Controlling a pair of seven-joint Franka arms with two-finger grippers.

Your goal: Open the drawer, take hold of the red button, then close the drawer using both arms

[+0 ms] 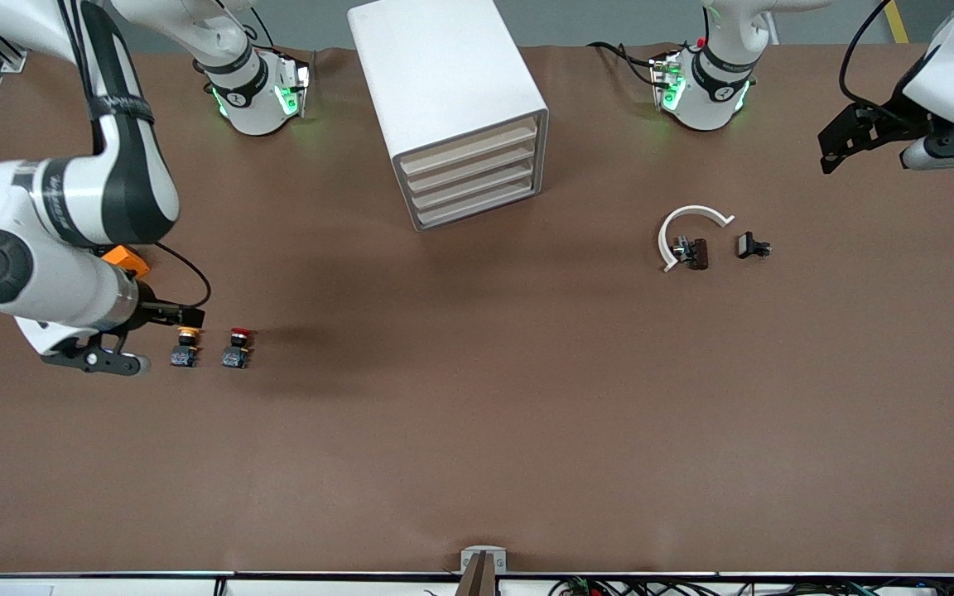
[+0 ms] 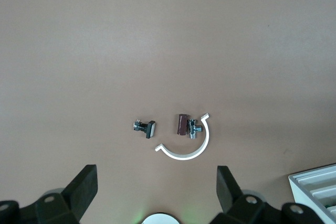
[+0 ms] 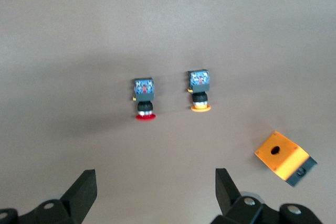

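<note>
Front view shows all four drawers point(image 1: 470, 170) shut in the cabinet point(image 1: 444, 83); red-capped button point(image 1: 237, 348) at eight o'clock beside its orange-yellow twin point(image 1: 185, 347), easily mistaken; right hand point(image 1: 104, 352) over them, left hand point(image 1: 845, 141) waiting at three o'clock, both wide open, empty.

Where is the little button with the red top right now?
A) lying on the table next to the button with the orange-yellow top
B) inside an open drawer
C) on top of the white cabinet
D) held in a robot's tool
A: the red button lies on the brown table beside the orange-yellow button, all four drawers of the white cabinet are shut, and both tools are open and hold nothing.
</note>
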